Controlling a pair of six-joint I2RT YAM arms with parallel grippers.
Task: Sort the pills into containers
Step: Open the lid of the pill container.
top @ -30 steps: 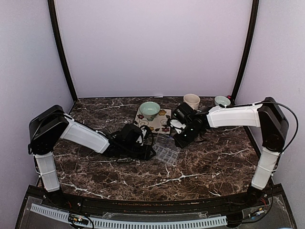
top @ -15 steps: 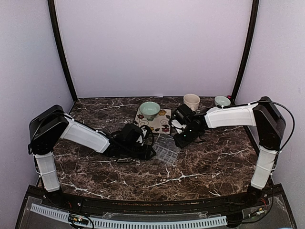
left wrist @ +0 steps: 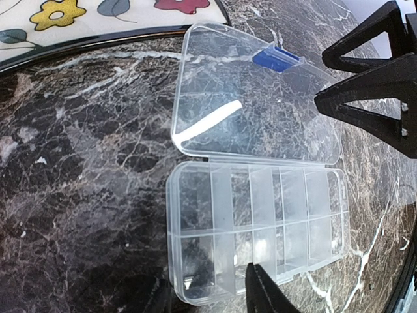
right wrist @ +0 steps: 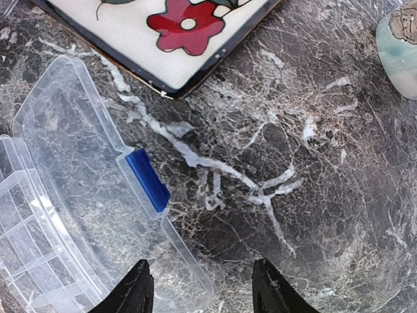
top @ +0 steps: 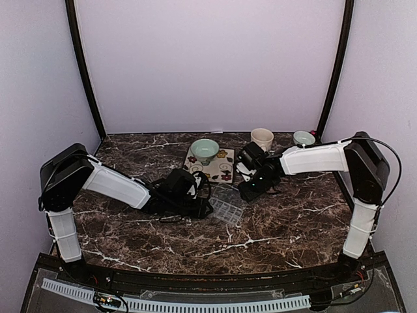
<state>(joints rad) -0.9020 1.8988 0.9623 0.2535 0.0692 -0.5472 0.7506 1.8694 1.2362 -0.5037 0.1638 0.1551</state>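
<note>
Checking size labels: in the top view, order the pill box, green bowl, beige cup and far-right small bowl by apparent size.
pill box
green bowl
beige cup and small bowl, too alike to rank

Both arms are stretching low and inward, toward each other. The left gripper (left wrist: pixel 208 297) is hovering with jaws parted. The right gripper (right wrist: pixel 202 290) is pointing down, jaws standing apart, gripping nothing.

No writing, label, brand or number can be read on anything in these views.
</note>
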